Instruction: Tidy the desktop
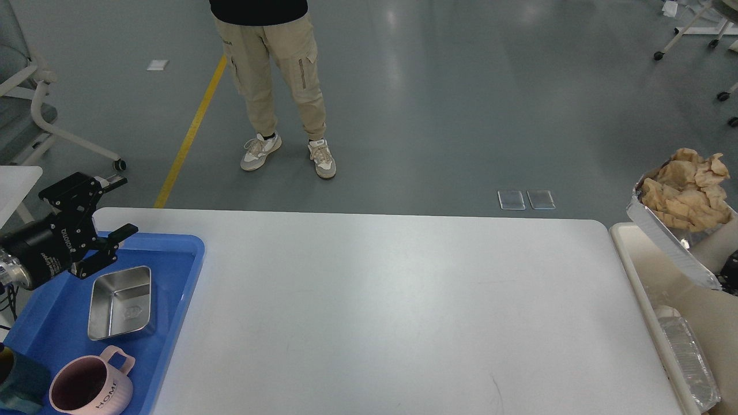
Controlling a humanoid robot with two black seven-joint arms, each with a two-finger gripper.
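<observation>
White bench filling the middle of the view, its top bare. Left hand hovering open over the far left corner, above the blue tray lying on the bench's left end. In that tray: steel pan, just below the hand, and pink mug nearer the front. Foil tray of crumpled paper tilted at the right edge, above the cream bin beside the bench. Right hand all but out of view there; grip cannot be told. Person standing beyond the bench.
</observation>
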